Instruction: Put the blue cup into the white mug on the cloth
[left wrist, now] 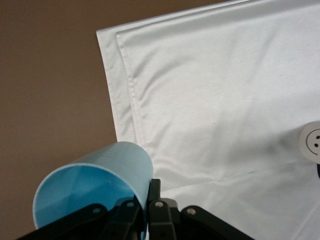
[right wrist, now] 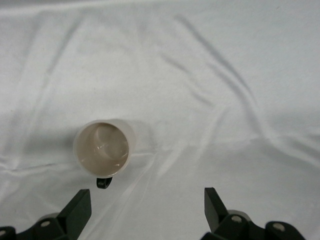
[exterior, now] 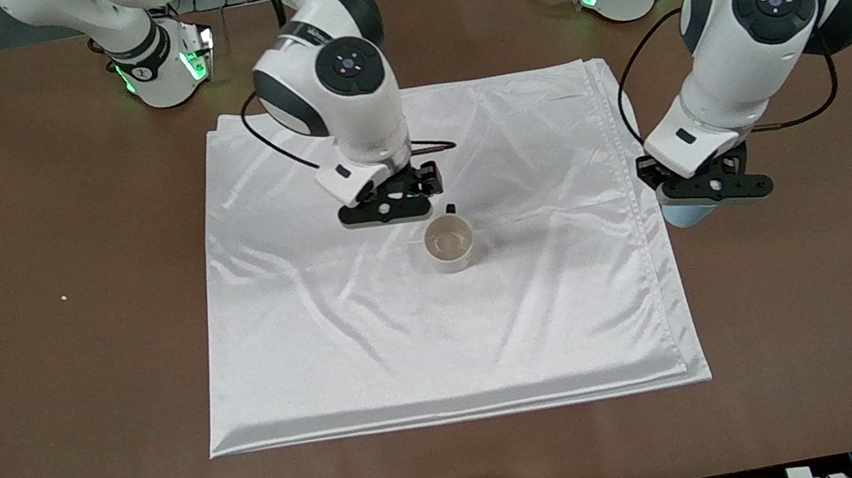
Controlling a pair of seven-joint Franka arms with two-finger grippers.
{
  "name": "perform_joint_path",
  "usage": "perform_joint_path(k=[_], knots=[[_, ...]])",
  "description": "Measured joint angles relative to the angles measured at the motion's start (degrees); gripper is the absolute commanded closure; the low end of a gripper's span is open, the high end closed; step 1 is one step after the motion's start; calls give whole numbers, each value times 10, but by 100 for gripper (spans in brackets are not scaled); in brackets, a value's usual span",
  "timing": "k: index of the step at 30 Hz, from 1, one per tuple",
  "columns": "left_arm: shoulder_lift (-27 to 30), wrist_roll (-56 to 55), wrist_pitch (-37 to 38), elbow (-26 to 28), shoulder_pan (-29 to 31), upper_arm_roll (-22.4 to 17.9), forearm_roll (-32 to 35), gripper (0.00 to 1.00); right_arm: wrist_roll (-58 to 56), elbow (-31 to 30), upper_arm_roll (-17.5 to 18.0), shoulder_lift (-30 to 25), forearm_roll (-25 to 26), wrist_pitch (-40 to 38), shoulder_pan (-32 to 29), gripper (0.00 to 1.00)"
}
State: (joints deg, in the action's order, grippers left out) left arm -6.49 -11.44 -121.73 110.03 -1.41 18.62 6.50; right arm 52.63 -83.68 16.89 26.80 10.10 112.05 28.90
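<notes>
1. The blue cup [left wrist: 95, 182] is held in the left gripper [exterior: 711, 190], the fingers clamped on its wall near the rim. In the left wrist view it is tipped, its open mouth showing. It hangs over the bare brown surface [exterior: 838, 289], just off the cloth's edge at the left arm's end.
2. The white mug [exterior: 449, 242] stands upright and empty near the middle of the cloth [exterior: 444, 341], its dark handle [right wrist: 104, 183] pointing toward the robots' bases.
3. The right gripper [exterior: 391, 199] is over the cloth just beside the mug, on the bases' side of it. Its fingers [right wrist: 80, 210] are spread wide with nothing between them; the arm is moving.
4. Step in hand, as I judge it: carry the cup across the cloth to the mug and lower it in.
5. To do it well: bring the cup upright before descending, centre it above the mug's mouth, then lower straight down. The fit looks close, so a small offset would catch the rim and could tip the mug on the slick cloth.
6. Watch the right gripper: it is close to the mug and may crowd the approach. Release only once the cup is seated.
</notes>
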Motion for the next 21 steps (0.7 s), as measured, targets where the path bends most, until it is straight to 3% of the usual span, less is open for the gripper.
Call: perform_joint_path(k=[5, 9, 13, 21], knots=[[-4, -42, 0, 0, -2, 40, 0, 100, -58, -2, 0, -52, -18, -23, -47, 0], [-13, -79, 0, -4, -14, 62, 0, 100, -128, -3, -1, -89, -65, -51, -95, 0], [-33, -124, 0, -17, -45, 68, 0, 100, -188, -14, -2, -124, -93, -71, -149, 0], [-95, -225, 0, -60, -119, 69, 18, 100, -315, -61, -14, -195, -98, -114, -238, 0]])
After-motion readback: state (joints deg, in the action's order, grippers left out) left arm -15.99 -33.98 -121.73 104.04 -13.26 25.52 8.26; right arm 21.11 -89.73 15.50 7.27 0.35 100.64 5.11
